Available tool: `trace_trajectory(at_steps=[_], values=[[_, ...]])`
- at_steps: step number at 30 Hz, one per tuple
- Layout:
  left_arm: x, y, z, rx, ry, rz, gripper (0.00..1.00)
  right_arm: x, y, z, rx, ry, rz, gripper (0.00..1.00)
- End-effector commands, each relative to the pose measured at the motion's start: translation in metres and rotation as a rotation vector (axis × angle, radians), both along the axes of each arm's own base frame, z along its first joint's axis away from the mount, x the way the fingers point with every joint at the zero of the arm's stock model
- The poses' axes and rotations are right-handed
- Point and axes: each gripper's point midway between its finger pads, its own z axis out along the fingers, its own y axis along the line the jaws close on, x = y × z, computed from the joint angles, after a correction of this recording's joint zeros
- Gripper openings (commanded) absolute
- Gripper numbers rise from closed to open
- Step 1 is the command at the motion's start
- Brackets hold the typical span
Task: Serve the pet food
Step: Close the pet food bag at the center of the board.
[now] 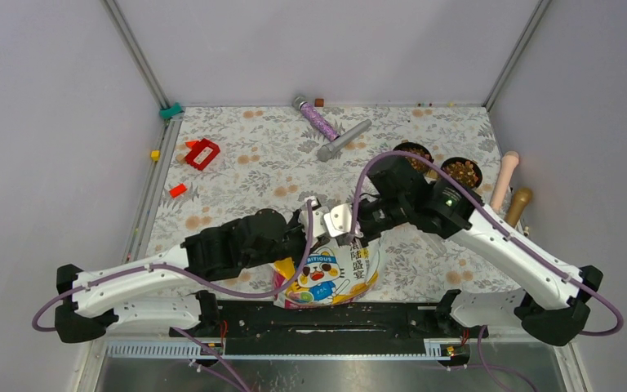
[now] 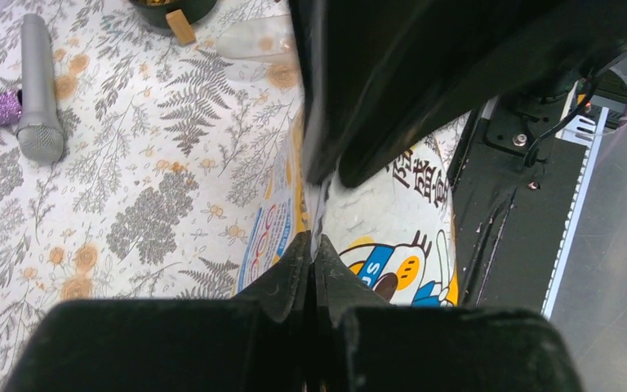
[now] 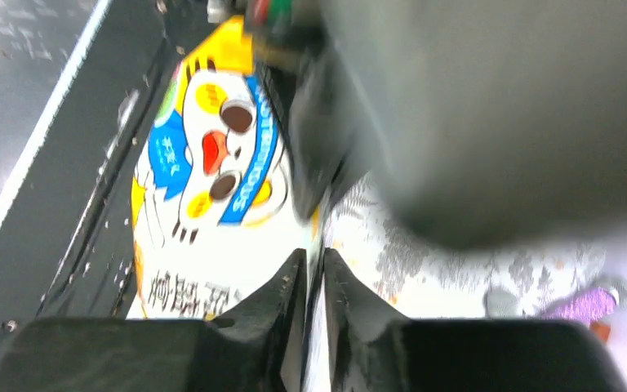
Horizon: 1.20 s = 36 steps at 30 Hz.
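Observation:
The pet food bag (image 1: 328,276), yellow and white with a cartoon animal face, stands at the near edge of the table between both arms. Its silver-lined top (image 1: 340,219) is lifted. My left gripper (image 1: 314,227) is shut on the bag's left top edge; in the left wrist view the left gripper (image 2: 316,242) pinches the thin edge of the bag (image 2: 392,233). My right gripper (image 1: 353,225) is slightly open at the top edge beside the left one; the right wrist view shows that gripper (image 3: 313,260) at the bag (image 3: 212,180). Brown pet food fills two black bowls (image 1: 415,153) (image 1: 462,171).
A purple glitter microphone (image 1: 317,119) and a grey one (image 1: 344,139) lie at the back. A red block (image 1: 202,153) and small red and yellow pieces sit at the left. Two wooden handles (image 1: 506,181) lie off the mat's right edge. The black rail (image 1: 335,320) runs just in front of the bag.

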Motion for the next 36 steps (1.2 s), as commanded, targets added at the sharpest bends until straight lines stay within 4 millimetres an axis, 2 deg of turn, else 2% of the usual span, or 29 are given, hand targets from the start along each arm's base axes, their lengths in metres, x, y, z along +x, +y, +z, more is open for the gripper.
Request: trace_trajectory(at_steps=[1,4,11,19,24,27,32,33,35,36], values=[[0.011,0.014,0.079,-0.253,-0.106,0.078,0.00,0.008,-0.060,-0.027,-0.207,-0.065,-0.139,0.27],[0.007,0.010,0.078,-0.252,-0.093,0.053,0.00,-0.001,-0.056,-0.023,-0.171,-0.048,-0.102,0.29],[0.000,0.003,0.080,-0.250,-0.075,0.003,0.00,0.001,-0.048,-0.022,-0.164,-0.024,-0.097,0.30],[-0.005,0.003,0.084,-0.269,-0.064,-0.015,0.00,0.007,-0.006,-0.002,0.047,0.034,-0.127,0.34],[-0.004,0.002,0.083,-0.266,-0.059,-0.011,0.00,-0.006,0.008,0.007,0.121,0.103,-0.071,0.35],[-0.004,0.001,0.082,-0.265,-0.057,-0.012,0.00,-0.005,0.015,0.011,0.166,0.122,-0.082,0.34],[-0.005,0.001,0.084,-0.269,-0.057,-0.015,0.00,-0.007,0.024,0.012,0.200,0.158,-0.077,0.21],[-0.005,0.001,0.084,-0.271,-0.057,-0.016,0.00,-0.007,0.023,0.010,0.185,0.158,-0.072,0.17],[-0.005,0.003,0.085,-0.276,-0.059,-0.014,0.00,-0.007,0.021,0.007,0.149,0.153,-0.060,0.00],[-0.005,0.003,0.086,-0.277,-0.060,-0.010,0.00,-0.008,0.018,0.006,0.124,0.154,-0.051,0.00]])
